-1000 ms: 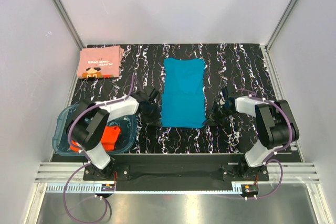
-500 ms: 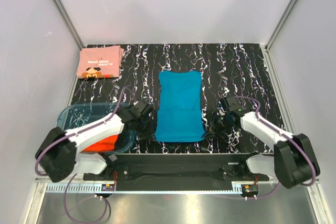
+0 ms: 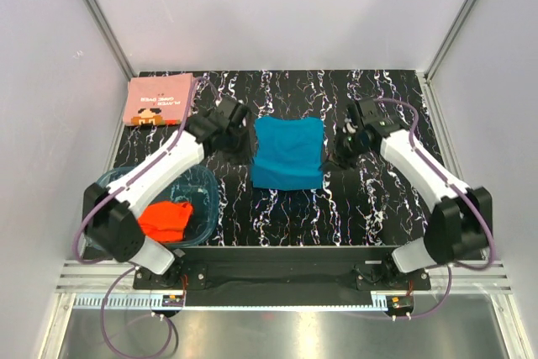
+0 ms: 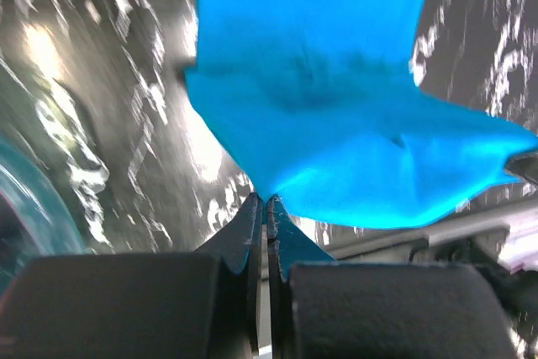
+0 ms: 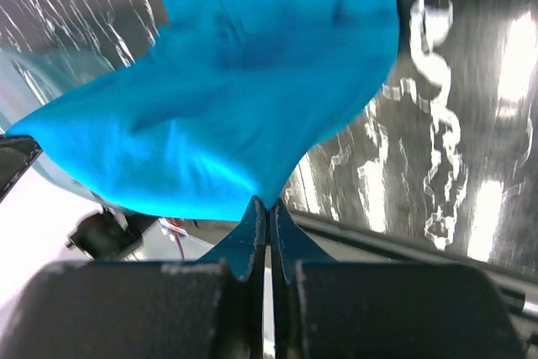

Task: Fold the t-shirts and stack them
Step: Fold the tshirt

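Sitting at the front left of the black, white-veined table, a clear blue-tinted plastic tub holds a crumpled orange-red t-shirt, and the left arm stretches across above the tub's far side. A salmon-pink t-shirt lies neatly folded in the far left corner, well apart from everything else. The teal-blue t-shirt lies in the middle of the table between the two arms, its near part lifted and doubled back over the rest. The left gripper has its jaws pressed together on a pinch of the teal cloth at the shirt's left side. The right gripper is clamped the same way on the right side, so the fabric hangs between them in a soft sag. The pink shirt carries white printed lettering above a small dark graphic, too small to read from above.
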Tool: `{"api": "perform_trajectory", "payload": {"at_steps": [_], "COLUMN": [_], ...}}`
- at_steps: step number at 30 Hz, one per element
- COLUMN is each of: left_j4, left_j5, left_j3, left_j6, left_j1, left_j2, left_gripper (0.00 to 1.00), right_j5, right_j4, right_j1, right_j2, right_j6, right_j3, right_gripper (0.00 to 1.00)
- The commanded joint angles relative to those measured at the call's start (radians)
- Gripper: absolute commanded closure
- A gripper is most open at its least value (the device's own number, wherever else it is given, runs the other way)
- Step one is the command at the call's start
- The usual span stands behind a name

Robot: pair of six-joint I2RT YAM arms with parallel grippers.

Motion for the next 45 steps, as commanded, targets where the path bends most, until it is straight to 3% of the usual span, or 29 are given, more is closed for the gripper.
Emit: {"api": "perform_trajectory", "payload": {"at_steps": [1, 13, 22, 32, 41, 43, 44, 45], "left_j4": [-0.022, -0.002, 0.0, 0.036, 0.125, 0.174, 0.185, 0.184], "left_j5": [-0.007, 0.091, 0.069, 0.141, 0.181, 0.14, 0.117, 0.114], "left_j3": [0.12, 0.425, 0.552, 0.638, 0.798, 0.909, 0.962, 1.008], "left_j6": [0.115, 0.201, 0.207, 0.203, 0.215, 0.215, 0.215, 0.21], "left_j1": [0.067, 0.163, 0.198, 0.242, 0.281, 0.29, 0.304, 0.313], "left_j2": [0.073, 0.381, 0.467, 0.582, 0.791, 0.867, 0.897, 0.929], "left_gripper": [1.0, 1.0, 1.0, 1.0, 0.98, 0.94, 0.82, 0.78], "right_j5": [0.035, 0.004, -0.044, -0.068, -0.074, -0.088, -0.087, -0.146], "right_j4": [-0.03, -0.043, -0.046, -0.046, 0.051, 0.107, 0.132, 0.132], "right_j1": [-0.027, -0.127, -0.153, -0.173, -0.22, -0.236, -0.251, -0.26], "right_j2": [0.126, 0.369, 0.487, 0.616, 0.786, 0.864, 0.899, 0.979], "right_j6": [-0.072, -0.176, -0.204, -0.205, -0.205, -0.179, -0.164, -0.146], "right_j3": [0.142, 0.385, 0.54, 0.656, 0.823, 0.898, 0.937, 0.989], "right_gripper": [1.0, 1.0, 1.0, 1.0, 0.98, 0.92, 0.76, 0.64]}}
